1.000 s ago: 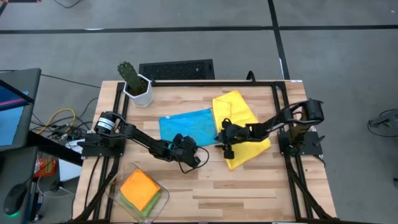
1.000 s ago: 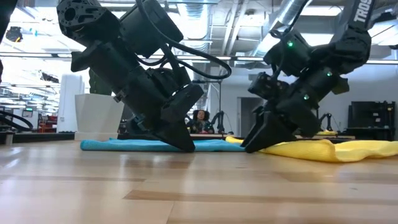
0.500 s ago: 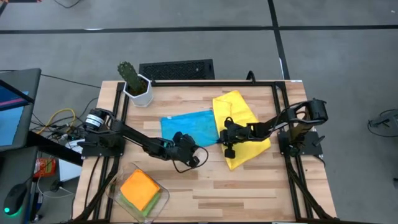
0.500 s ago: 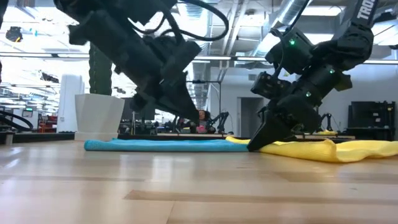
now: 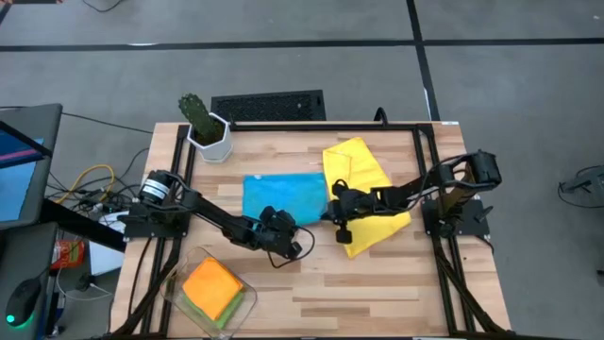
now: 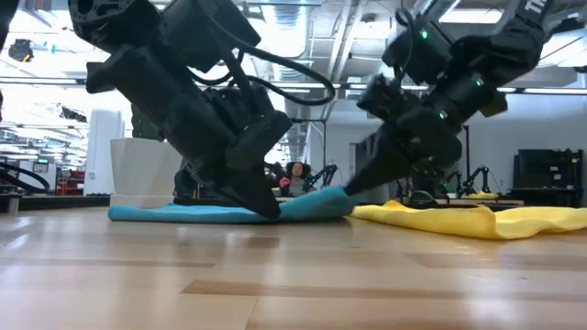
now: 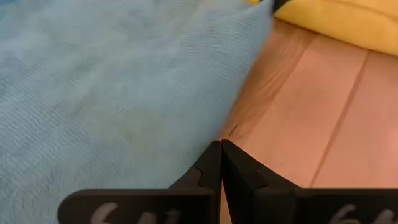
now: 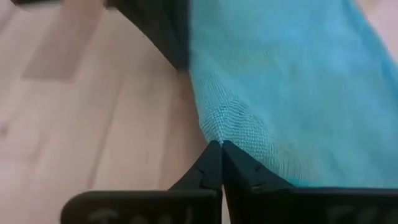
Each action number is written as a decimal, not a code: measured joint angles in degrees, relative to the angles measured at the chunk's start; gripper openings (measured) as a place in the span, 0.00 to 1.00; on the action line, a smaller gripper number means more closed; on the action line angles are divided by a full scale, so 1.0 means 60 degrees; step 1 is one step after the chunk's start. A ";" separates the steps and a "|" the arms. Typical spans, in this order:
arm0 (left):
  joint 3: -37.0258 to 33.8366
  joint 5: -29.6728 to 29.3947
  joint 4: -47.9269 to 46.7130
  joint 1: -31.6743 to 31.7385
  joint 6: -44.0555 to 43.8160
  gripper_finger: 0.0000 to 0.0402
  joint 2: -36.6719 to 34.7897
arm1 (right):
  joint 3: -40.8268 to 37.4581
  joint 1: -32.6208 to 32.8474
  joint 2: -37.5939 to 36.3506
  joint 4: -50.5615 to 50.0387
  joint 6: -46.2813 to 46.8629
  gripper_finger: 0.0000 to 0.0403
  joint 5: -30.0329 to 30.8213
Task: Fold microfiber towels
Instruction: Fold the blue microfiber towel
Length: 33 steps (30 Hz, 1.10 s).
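Observation:
A light blue towel [image 5: 283, 194] lies spread mid-table, its near right corner raised. A yellow towel [image 5: 363, 184] lies nearly flat to its right. My right gripper [image 8: 221, 144] is shut on the blue towel's raised corner; the low view shows that gripper [image 6: 353, 188] above the table. My left gripper [image 7: 221, 144] is shut, its tips down at the blue towel's near edge [image 6: 269, 213]. An orange towel [image 5: 213, 283] sits folded on a green one in a clear bin. My left gripper's shut fingertips stand at the blue towel's near edge [image 7: 214, 134], slanting down from the near left; whether they press or pinch the cloth I cannot tell. My right gripper pinches the blue towel's near right corner [image 8: 217, 127] between its two fingertips, slanting down from the right. That corner is lifted off the table [image 6: 332, 197]; the other parts of the towel lie flat.
A cactus in a white pot [image 5: 206, 127] stands at the far left corner, with a black grille [image 5: 269, 104] beyond the far edge. The clear bin [image 5: 243, 300] sits at the near left. Bare wood [image 5: 377, 283] stretches along the near right.
My right gripper has taken hold of the blue towel's near right corner and risen, lifting that corner while the other parts stay flat. My left gripper rose off the table, then came back down at the towel's near edge, staying shut.

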 joint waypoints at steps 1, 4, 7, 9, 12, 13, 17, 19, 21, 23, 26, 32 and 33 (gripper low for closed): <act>0.0002 -0.0004 -0.0003 0.0000 -0.0001 0.00 0.0000 | 0.0125 0.0059 -0.0005 -0.0008 -0.0063 0.05 0.0002; 0.0004 -0.0096 -0.0027 0.0007 0.0048 0.00 0.0000 | 0.0390 0.0173 -0.0015 -0.0011 -0.0225 0.05 0.0035; 0.0004 0.0246 0.0071 0.0004 -0.0109 0.00 -0.0010 | 0.0557 0.0188 0.0086 -0.0098 -0.0176 0.06 0.0067; 0.0000 0.0495 -0.0092 -0.0044 -0.0286 0.00 -0.0205 | 0.0545 0.0186 0.0091 -0.0314 -0.0002 0.07 0.0071; 0.0004 0.0354 -0.0761 -0.0167 -0.0234 0.00 -0.0862 | 0.0549 0.0188 0.0091 -0.0608 0.0099 0.07 0.0075; 0.0004 0.0262 -0.1026 -0.0208 -0.0027 0.00 -0.1103 | 0.0549 0.0199 0.0091 -0.0735 0.0099 0.07 0.0075; 0.0022 -0.1008 -0.1786 -0.0405 0.0533 0.00 -0.1923 | 0.0549 0.0206 0.0091 -0.0997 0.0105 0.05 0.0065; 0.0005 -0.2118 -0.2053 -0.0478 -0.0040 0.00 -0.1861 | 0.0549 0.0211 0.0091 -0.1051 0.0118 0.05 0.0064; -0.0088 -0.2610 -0.1757 -0.0481 -0.0711 0.00 -0.1508 | 0.0549 0.0213 0.0091 -0.1059 0.0126 0.06 0.0064; -0.0178 -0.2542 -0.1238 -0.0417 -0.1075 0.00 -0.1116 | 0.0549 0.0213 0.0091 -0.1052 0.0128 0.07 0.0060; -0.0171 -0.2100 0.0151 -0.0359 -0.0978 0.00 -0.0398 | 0.0549 0.0209 0.0091 -0.1062 0.0068 0.07 0.0057; -0.0161 -0.1744 0.1604 -0.0351 -0.0716 0.00 0.0277 | 0.0549 0.0209 0.0091 -0.1208 0.0059 0.06 0.0035; -0.0155 -0.1617 0.1555 -0.0339 -0.0778 0.00 0.0335 | 0.0549 0.0209 0.0091 -0.1208 0.0056 0.06 0.0035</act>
